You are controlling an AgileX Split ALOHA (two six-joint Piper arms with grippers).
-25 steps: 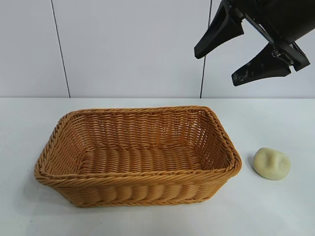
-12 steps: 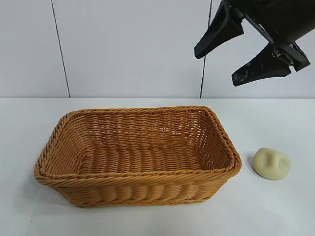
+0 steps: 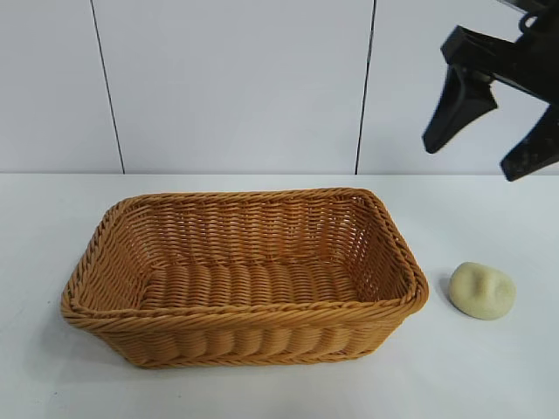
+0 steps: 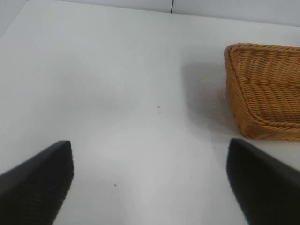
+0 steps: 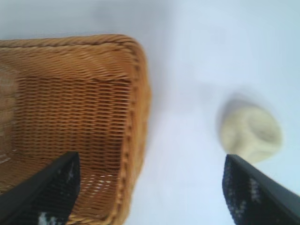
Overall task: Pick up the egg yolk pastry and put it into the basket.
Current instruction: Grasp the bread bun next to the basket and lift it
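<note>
The egg yolk pastry point(image 3: 482, 290) sits on the tabletop point(image 3: 489, 367) just right of the basket point(image 3: 244, 275). Right claw point(image 3: 493, 131) hangs above, spread wide; I'd centre it, then drop straight down.

Right gripper point(image 3: 493, 144) is all matte black — two broad, wedge-shaped fingers tapering to blunt tips. Whitish scuffs fleck its fingertips point(image 5: 51, 197) up close. Left gripper point(image 4: 150, 183) — same plain black wedges.
</note>
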